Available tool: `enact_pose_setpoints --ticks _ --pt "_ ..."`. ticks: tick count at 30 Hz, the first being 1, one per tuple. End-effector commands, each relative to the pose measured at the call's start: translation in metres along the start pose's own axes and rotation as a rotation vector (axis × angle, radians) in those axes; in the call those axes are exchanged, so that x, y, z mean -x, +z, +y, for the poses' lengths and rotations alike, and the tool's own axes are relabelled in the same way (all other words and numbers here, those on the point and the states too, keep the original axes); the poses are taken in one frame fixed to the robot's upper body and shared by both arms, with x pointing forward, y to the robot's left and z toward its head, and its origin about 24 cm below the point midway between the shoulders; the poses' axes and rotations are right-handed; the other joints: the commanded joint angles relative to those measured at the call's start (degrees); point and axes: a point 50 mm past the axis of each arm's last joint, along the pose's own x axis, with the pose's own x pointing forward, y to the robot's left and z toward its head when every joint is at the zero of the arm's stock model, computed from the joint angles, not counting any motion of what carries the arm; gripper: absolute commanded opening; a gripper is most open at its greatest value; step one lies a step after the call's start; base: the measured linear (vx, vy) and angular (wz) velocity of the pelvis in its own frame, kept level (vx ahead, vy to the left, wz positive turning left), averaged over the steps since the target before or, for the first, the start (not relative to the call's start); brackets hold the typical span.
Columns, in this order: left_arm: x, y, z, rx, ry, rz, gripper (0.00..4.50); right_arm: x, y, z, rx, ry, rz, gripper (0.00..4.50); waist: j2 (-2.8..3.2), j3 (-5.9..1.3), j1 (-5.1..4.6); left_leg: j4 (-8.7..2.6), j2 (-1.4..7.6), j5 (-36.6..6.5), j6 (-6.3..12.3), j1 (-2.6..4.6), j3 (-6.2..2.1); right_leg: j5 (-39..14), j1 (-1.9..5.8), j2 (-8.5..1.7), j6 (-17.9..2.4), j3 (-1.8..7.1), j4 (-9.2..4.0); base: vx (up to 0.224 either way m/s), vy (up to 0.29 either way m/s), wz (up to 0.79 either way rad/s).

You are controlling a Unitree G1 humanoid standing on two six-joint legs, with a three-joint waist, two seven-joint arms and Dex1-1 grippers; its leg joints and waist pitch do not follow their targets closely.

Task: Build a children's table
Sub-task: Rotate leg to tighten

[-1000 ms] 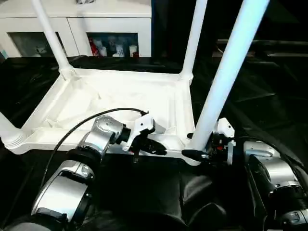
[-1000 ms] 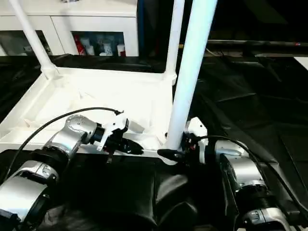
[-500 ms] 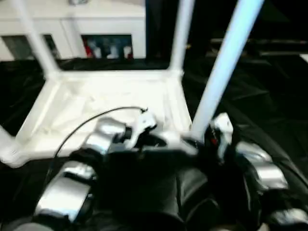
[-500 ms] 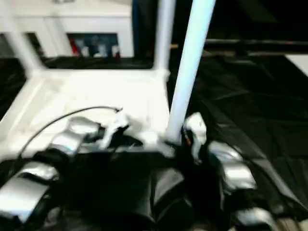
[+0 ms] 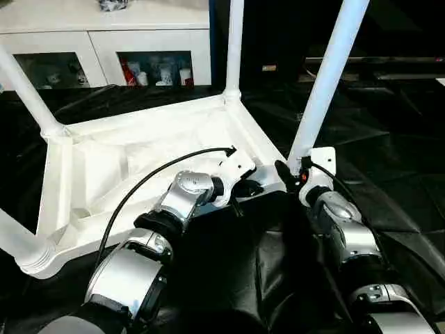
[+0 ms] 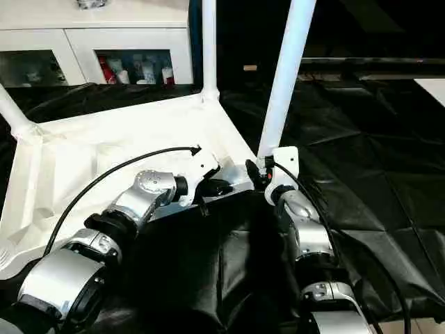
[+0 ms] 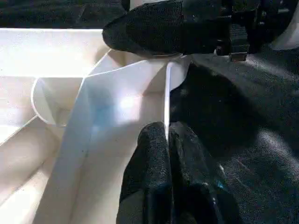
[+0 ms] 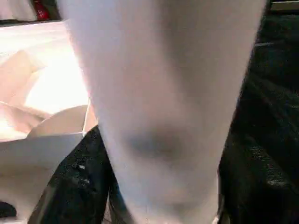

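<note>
1. Head cam, left eye: the tabletop (image 5: pixel 139 160) lies upside down on the black sheet (image 5: pixel 389 181), ribbed side up, turned at an angle. Legs stand in its corners: a far leg (image 5: pixel 234 42), the near right leg (image 5: pixel 327 76), one at the left (image 5: pixel 24 87) and a stub of one at the near left corner (image 5: pixel 17 240). A white cabinet (image 5: pixel 104 35) sits behind.
2. Same view, the left gripper (image 5: pixel 249 188) is at the tabletop's near rim, close to the right corner. The right gripper (image 5: pixel 288 174) is at the foot of the near right leg.
3. Right eye: same layout, slightly shifted, nothing new.
4. Left wrist cam: the left gripper's fingers (image 7: pixel 154 154) are pinched shut on the thin edge wall of the tabletop's rim (image 7: pixel 167 102), one finger each side. The other gripper's black finger (image 7: pixel 154 28) shows just past it at the corner.
5. Right wrist cam: the near right leg (image 8: pixel 163 93) is right up against the lens. One black finger (image 8: pixel 77 186) sits beside it; the fingers look wrapped around the leg, so I'd call it gripped.
</note>
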Motion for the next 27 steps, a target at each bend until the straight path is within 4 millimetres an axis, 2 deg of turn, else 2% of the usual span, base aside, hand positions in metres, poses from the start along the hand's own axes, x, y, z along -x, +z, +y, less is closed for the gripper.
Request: enact_pose_setpoints --ticks 1,2,3,5,6,7,9,12,14,15,19,21,24,27 --pt "-0.002 0.012 -0.002 -0.015 -0.028 -0.086 0.0 0.0 -0.012 0.025 0.009 0.178 0.045 3.52 -1.05 -3.7 -0.2 -4.37 6.41 -9.6 3.95 1.53 -3.67 -7.2 1.95 -5.89 -13.6 3.28 -3.88 0.0 0.0 0.0" --pt "-0.001 0.011 -0.002 -0.018 -0.036 -0.085 0.0 0.001 -0.011 0.024 0.015 0.196 0.04 3.52 -1.03 -3.71 -0.22 -4.4 6.42 -9.6 3.99 1.54 -3.64 -7.0 1.95 -5.83 -13.6 3.29 -3.85 0.0 0.0 0.0" --pt "0.006 0.007 -0.001 -0.028 -0.092 -0.082 0.0 0.008 -0.008 0.021 0.068 0.328 0.047 3.52 -1.39 -3.63 -0.21 -4.37 6.38 -9.9 4.22 1.49 -3.58 -7.4 2.06 -5.81 -13.7 3.24 -3.91 0.0 0.0 0.0" --pt "0.009 0.005 -0.001 -0.032 -0.114 -0.081 0.0 0.012 -0.007 0.02 0.09 0.385 0.053 3.52 -1.22 -3.62 0.13 -4.23 6.42 -9.8 4.53 1.42 -3.49 -7.6 2.14 -5.86 -13.6 3.18 -3.84 0.0 0.0 0.0" --pt "0.016 0.001 0.0 -0.04 -0.171 -0.073 0.0 0.022 -0.006 0.016 0.139 0.503 0.072 3.52 -1.31 -3.55 0.26 -4.23 6.51 -10.1 4.86 1.31 -3.46 -8.3 2.14 -5.86 -13.6 3.15 -3.89 0.0 0.0 0.0" --pt "0.017 0.001 0.0 -0.042 -0.183 -0.071 0.0 0.024 -0.005 0.015 0.149 0.526 0.077 3.52 -1.63 -3.52 0.28 -4.19 6.55 -9.9 5.31 1.13 -3.44 -8.5 2.25 -5.91 -13.6 3.17 -3.84 0.0 0.0 0.0" --pt "0.02 -0.001 0.0 -0.053 -0.206 -0.064 0.0 0.029 -0.005 0.013 0.162 0.579 0.088 3.52 -1.4 -3.53 0.33 -4.21 6.61 -10.0 5.26 1.25 -3.48 -9.5 2.06 -5.98 -13.7 3.16 -3.91 0.0 0.0 0.0" --pt "0.034 -0.007 0.001 -0.065 -0.314 -0.039 0.0 0.045 -0.003 0.002 0.214 0.728 0.139 3.52 -1.51 -3.46 0.47 -4.17 6.64 -10.4 5.19 1.19 -3.48 -11.1 2.03 -5.97 -13.7 3.21 -4.01 0.0 0.0 0.0" --pt "0.041 -0.01 0.001 -0.061 -0.378 -0.026 0.0 0.049 0.001 -0.002 0.214 0.764 0.148 3.52 -1.4 -3.52 0.48 -4.22 6.74 -10.3 5.2 1.25 -3.55 -10.7 1.96 -5.93 -14.0 3.17 -3.91 0.0 0.0 0.0" --pt "0.044 -0.011 0.001 -0.058 -0.402 -0.02 0.0 0.051 0.002 -0.004 0.216 0.781 0.153 3.52 -1.54 -3.55 0.48 -4.21 6.79 -9.9 5.32 1.28 -3.46 -10.0 1.84 -5.89 -14.3 3.22 -3.79 0.0 0.0 0.0" --pt "0.052 -0.015 0.002 -0.056 -0.448 0.008 0.0 0.054 0.002 -0.007 0.233 0.818 0.179 3.52 -1.3 -3.62 0.86 -4.22 6.92 -9.5 4.94 1.48 -3.42 -8.5 1.62 -5.92 -15.2 3.19 -3.54 0.0 0.0 0.0" --pt "0.053 -0.015 0.003 -0.056 -0.447 0.006 0.0 0.054 0.003 -0.006 0.233 0.825 0.174 3.18 -1.32 -3.61 0.95 -4.32 6.99 -9.7 4.53 1.53 -3.45 -8.5 1.61 -5.92 -15.3 3.18 -3.49 0.0 0.0 0.0" --pt "0.053 -0.015 0.003 -0.056 -0.454 0.001 0.0 0.054 0.003 -0.004 0.224 0.838 0.168 3.0 -1.54 -3.56 0.97 -4.38 6.92 -10.3 3.58 1.52 -3.45 -9.1 1.69 -6.07 -15.2 3.22 -3.56 0.0 0.0 0.0" --pt "0.053 -0.014 0.002 -0.056 -0.455 -0.005 0.0 0.054 0.002 -0.002 0.215 0.852 0.167 2.87 -1.51 -3.59 1.06 -4.26 6.86 -9.9 3.54 1.46 -3.44 -9.0 1.75 -6.16 -15.2 3.26 -3.55 0.0 0.0 0.0"
